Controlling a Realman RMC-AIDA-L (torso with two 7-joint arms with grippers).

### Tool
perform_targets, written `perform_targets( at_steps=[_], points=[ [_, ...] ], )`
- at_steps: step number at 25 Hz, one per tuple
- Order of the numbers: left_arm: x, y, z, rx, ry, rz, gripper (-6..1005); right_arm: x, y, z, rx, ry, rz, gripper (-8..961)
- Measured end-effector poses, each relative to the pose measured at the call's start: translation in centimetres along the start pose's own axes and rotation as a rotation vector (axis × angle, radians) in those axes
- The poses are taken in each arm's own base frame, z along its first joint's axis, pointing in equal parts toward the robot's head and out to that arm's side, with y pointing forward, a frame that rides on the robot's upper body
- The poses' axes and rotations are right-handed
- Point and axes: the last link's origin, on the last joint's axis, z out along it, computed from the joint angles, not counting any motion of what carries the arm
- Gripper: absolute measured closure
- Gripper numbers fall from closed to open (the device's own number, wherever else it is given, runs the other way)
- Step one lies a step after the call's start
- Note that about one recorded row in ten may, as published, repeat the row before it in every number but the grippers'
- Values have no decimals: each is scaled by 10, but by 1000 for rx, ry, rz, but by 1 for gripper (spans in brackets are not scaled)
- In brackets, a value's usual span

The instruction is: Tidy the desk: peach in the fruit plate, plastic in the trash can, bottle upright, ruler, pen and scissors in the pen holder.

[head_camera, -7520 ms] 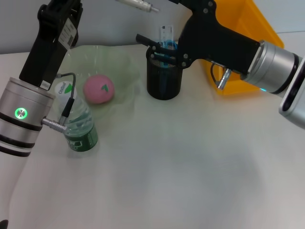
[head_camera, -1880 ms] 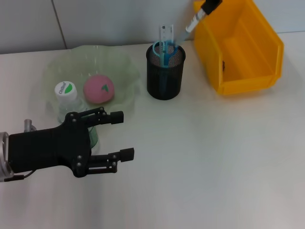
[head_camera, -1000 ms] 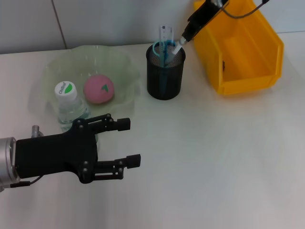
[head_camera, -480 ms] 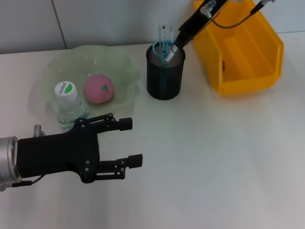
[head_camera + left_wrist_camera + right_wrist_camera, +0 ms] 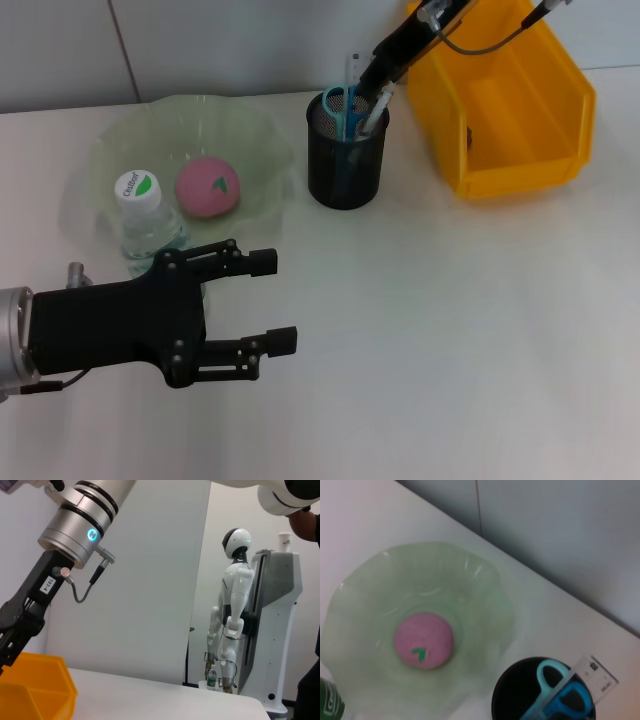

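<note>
Up at the far side of the desk (image 5: 430, 330), the right gripper (image 5: 385, 62) reaches in from the top edge of the head view, and most of its arm is cut off there. Its dark fingers (image 5: 392, 50) sit right over the rim of the pen holder (image 5: 345, 165) and have let go of the pen (image 5: 374, 108), whose lower part already slants down inside the mesh cup. How far the fingers have opened is hard to make out, since they show only as a narrow black shape. The scissors (image 5: 343, 106) stand in the same cup with their blue handle loops above the rim, and the ruler (image 5: 352, 68) pokes up behind them, partly covered by the gripper. In the right wrist view the cup (image 5: 520, 690) is cut off at the frame's lower edge, with the scissors (image 5: 560, 695) and ruler (image 5: 592, 672) leaning together inside it; the pen cannot be seen there.

The peach (image 5: 208, 186) lies in the fruit plate (image 5: 200, 120). The bottle (image 5: 145, 222) stands upright at the plate's near edge, its lower half hidden behind the left gripper (image 5: 265, 302). That gripper hovers low over the near left part of the desk, its two fingers spread wide and holding nothing. The trash can (image 5: 510, 110) sits just beside the pen holder on the right; whatever is deep inside it cannot be made out. The left wrist view looks away across the room and shows only a corner of the yellow bin (image 5: 32, 690).
</note>
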Motion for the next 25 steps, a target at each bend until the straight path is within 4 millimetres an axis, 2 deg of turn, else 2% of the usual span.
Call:
perform_targets(
  at_steps=[5,8,12,15,16,18,20,21,22,23,25],
  points=[
    [0,0,-1,-4,-4,1,185,-3,3,0,0,-20,-5,415],
    [0,1,-2,-7,-6,-1,185,-8,6,-3,-1,-54,-8,365],
    [-2,2,-5,-5,-9,-3,185,1,10,-6,-22,-115,3,298],
    [-4,3,-7,-2,-15,-8,185,20,15,-17,-57,-249,-1,248],
    [-6,4,-8,-3,-26,-9,185,37,19,-21,-111,-334,-5,248],
    [-7,4,-8,-2,-31,-10,185,44,21,-21,-143,-368,-6,247],
    [-9,5,-9,-2,-37,-12,185,64,24,-22,-240,-470,-1,247],
    [-9,6,-9,0,-36,-16,185,89,23,-22,-327,-590,0,247],
    [-10,6,-10,2,-34,-19,185,102,23,-21,-366,-643,-3,247],
    [-10,6,-10,2,-34,-19,185,102,23,-21,-366,-643,-3,247],
    [-10,6,-11,17,-23,-27,186,125,24,-20,-432,-733,-19,246]
  ],
)
